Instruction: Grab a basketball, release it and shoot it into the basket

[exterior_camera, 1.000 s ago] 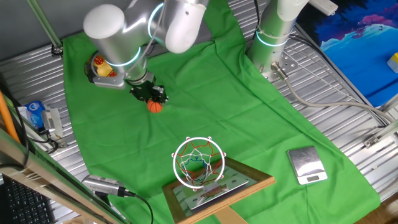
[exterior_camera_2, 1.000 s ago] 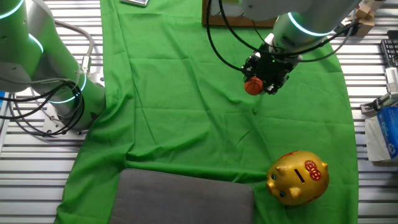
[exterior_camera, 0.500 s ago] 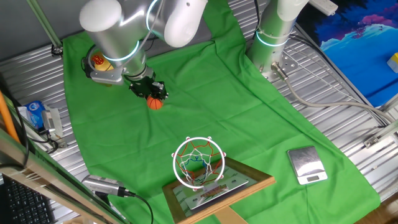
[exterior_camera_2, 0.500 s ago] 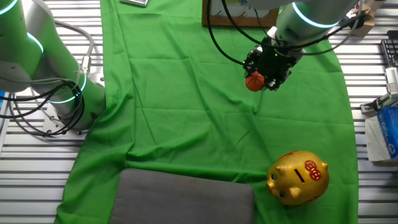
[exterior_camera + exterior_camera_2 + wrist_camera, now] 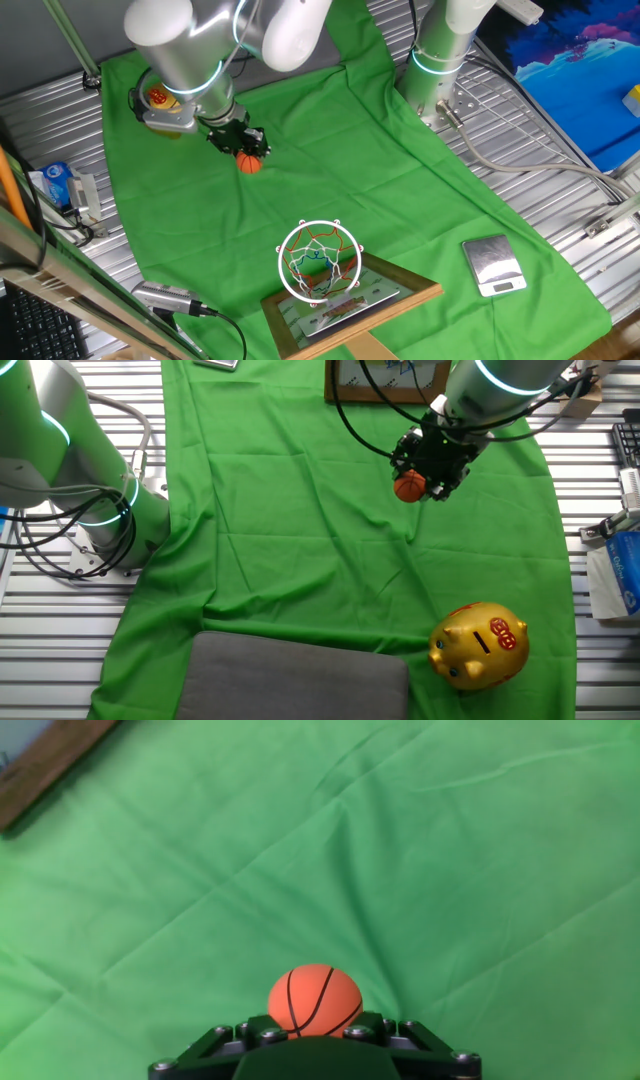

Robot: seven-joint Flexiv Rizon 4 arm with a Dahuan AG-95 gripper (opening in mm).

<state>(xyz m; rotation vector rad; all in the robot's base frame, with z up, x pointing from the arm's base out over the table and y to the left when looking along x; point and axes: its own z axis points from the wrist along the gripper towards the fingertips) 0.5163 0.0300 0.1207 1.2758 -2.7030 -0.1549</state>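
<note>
The gripper [image 5: 425,472] holds the basketball [image 5: 408,487] tight and has lifted it higher, ready for the basket [image 5: 319,260]

My table [image 5: 560,170]: ribbed metal slats, mostly under a wrinkled green cloth [image 5: 330,150]; grey mat [image 5: 300,680] at one cloth edge; blue painted sheet [image 5: 580,70] at a far corner; keyboard [image 5: 40,325] off one side; even lighting

A robotics lab: a ribbed metal bench [image 5: 560,170] under green cloth [image 5: 330,150], cabled arm base [image 5: 440,60].
</note>
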